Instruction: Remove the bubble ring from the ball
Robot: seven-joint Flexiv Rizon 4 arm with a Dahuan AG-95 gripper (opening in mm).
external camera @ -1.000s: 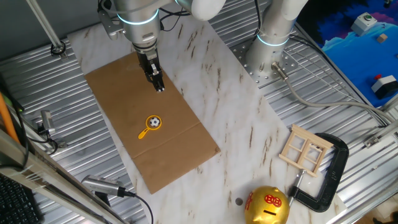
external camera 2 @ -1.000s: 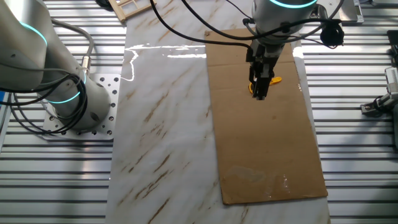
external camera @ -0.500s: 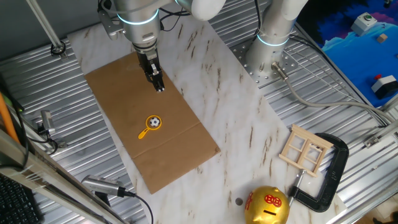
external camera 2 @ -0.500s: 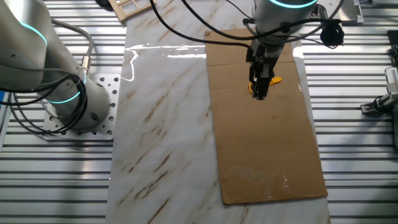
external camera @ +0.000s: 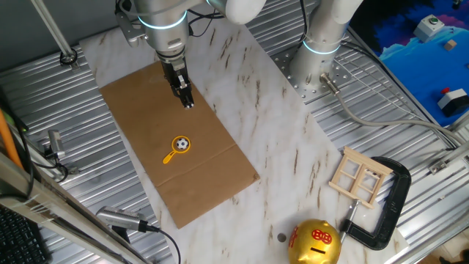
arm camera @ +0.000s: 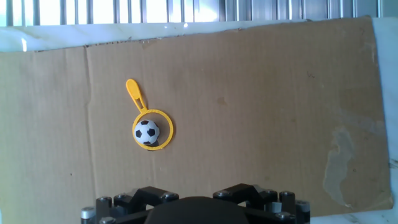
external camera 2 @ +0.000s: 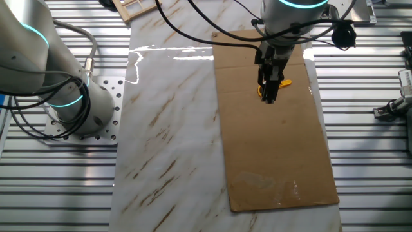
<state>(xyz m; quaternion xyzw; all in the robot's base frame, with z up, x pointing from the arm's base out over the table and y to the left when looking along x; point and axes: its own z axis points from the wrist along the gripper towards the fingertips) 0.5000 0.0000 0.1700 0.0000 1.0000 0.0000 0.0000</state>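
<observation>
The bubble ring (external camera: 169, 156) is a yellow hoop with a short handle, lying flat on the brown cardboard sheet (external camera: 139, 110). The small black-and-white ball (external camera: 181, 144) sits inside the hoop. In the hand view the ring (arm camera: 134, 93) and ball (arm camera: 147, 131) lie left of centre, with the handle pointing up-left. My gripper (external camera: 188, 103) hangs above the cardboard, well short of the ring, its fingers wide open and holding nothing. In the other fixed view the gripper (external camera 2: 270, 98) hides most of the ring (external camera 2: 285, 83) and the ball.
A gold round bank (external camera: 315, 243), a pale wooden window frame (external camera: 360, 177) and a black clamp (external camera: 392, 209) sit at the near right of the marble table. The arm's base (external camera: 320, 66) stands at the far right edge.
</observation>
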